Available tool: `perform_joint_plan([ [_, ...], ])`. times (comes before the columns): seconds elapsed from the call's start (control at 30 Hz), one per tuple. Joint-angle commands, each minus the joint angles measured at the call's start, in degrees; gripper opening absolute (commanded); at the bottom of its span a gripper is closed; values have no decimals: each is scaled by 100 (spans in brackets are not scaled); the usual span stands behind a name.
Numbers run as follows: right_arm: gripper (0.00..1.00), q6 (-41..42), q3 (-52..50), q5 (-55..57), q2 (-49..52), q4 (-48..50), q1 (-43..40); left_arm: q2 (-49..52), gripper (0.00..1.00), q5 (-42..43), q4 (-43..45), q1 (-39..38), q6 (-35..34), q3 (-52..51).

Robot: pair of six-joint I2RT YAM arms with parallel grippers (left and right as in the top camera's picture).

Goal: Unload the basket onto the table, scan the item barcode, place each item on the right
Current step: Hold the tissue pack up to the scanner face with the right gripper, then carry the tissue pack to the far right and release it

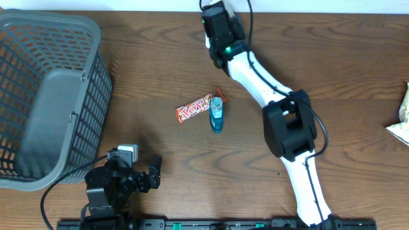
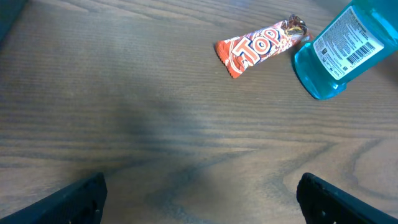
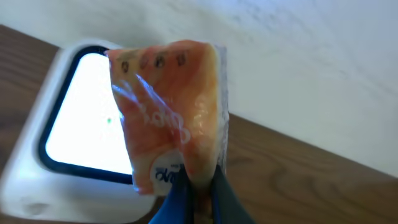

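My right gripper (image 3: 199, 193) is shut on the lower edge of an orange and clear plastic packet (image 3: 174, 106), the item. The packet stands upright in front of the lit window of a white scanner (image 3: 74, 124), overlapping its right side. No barcode shows on the face turned to the wrist camera. From overhead, the right arm reaches to the table's far edge, where its gripper (image 1: 217, 16) sits; the packet and scanner are hidden there. Near the front left, my left gripper (image 1: 153, 172) (image 2: 202, 186) hangs open over bare wood, holding nothing.
A red "Top" candy bar (image 1: 193, 110) (image 2: 258, 46) and a blue bottle (image 1: 217, 115) (image 2: 339, 50) lie together mid-table. A grey mesh basket (image 1: 45, 96) fills the left side. A pale packet (image 1: 401, 121) lies at the right edge.
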Motion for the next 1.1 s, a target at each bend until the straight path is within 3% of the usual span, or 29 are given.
perform_joint_plan([
  [0.0, 1, -446, 138, 841, 66, 190, 122, -4, 98, 13, -2, 17, -7, 7],
  [0.2, 1, -420, 337, 1620, 44, -7, 155, -4, 98, 13, -2, 17, -7, 7],
  [0.37, 1, -179, 710, 2251, -229, -1495, 98, -4, 98, 13, -2, 17, -7, 7],
  [0.53, 1, 1141, 719, 2542, -487, -3185, -315, -4, 98, 13, -2, 17, -7, 7],
  [0.67, 1, 2638, 643, 2358, -487, -4507, -1088, -4, 98, 13, -2, 17, -7, 7],
  [0.73, 1, 2999, 544, 1956, -487, -4876, -1613, -4, 98, 13, -2, 17, -7, 7],
  [1.07, 1, 3099, 35, 595, -485, -4920, -4000, -4, 98, 11, -2, 17, -7, 7],
])
